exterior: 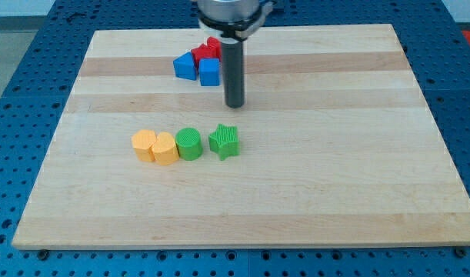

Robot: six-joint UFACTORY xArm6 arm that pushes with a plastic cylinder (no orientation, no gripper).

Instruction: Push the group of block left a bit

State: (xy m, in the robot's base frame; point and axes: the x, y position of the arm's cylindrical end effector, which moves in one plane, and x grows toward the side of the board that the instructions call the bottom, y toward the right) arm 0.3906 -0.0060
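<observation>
My tip [234, 104] sits just right of the blue cube [210, 72], poised to shove its cluster left; the tool grips nothing.

Wooden board [335, 192] lies on blue perforated table [35, 92].

Arm's coming in from the view's top, just its pale grey collar showing at the upper edge, cut off above. Below that hangs the dark rod, dead straight, upright, a touch of sheen down its left side. My tip [234, 105] sits low at the end of it, blunt and round, a little above the middle of the view and just left of centre, casting hardly any shadow
</observation>
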